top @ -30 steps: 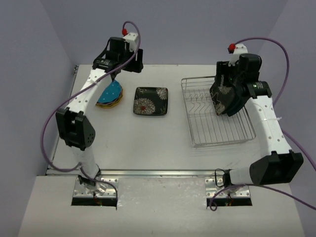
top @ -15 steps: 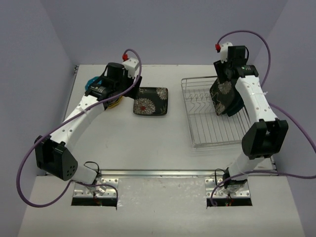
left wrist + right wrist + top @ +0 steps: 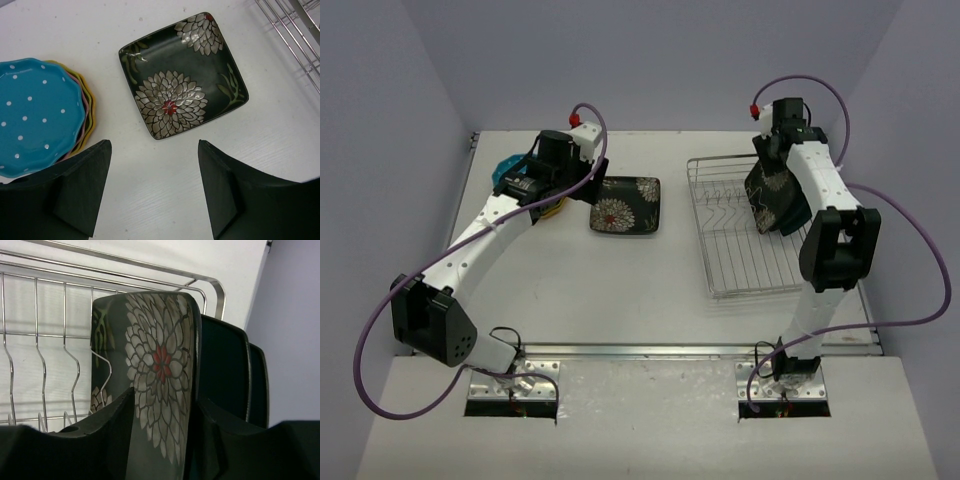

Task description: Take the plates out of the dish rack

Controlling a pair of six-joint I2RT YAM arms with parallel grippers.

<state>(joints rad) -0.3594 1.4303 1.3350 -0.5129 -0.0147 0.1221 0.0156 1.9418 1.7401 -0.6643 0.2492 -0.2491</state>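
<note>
From my seat the job looked better than half done. The dotted plates (image 3: 40, 115) sat stacked on the table (image 3: 620, 300) at about 10 o'clock, blue one on top with pink, yellow-green and an orange edge showing beneath. A black floral plate (image 3: 182, 75) lay flat just beside that stack, toward 12 o'clock. My left gripper (image 3: 154, 192) hung over the bare table near both of them, jaws spread wide and holding nothing.

The dish rack (image 3: 760, 275) stood at 2 to 3 o'clock, and I counted three plates upright at its far right end: a second floral plate (image 3: 150, 355) in front and two dark plates (image 3: 223, 370) behind it. My right gripper (image 3: 162, 407) had a finger on either side of that front plate's edge, though I could not tell whether they were pressing on it. By my reckoning those three remained to be unloaded, the floral one first
</note>
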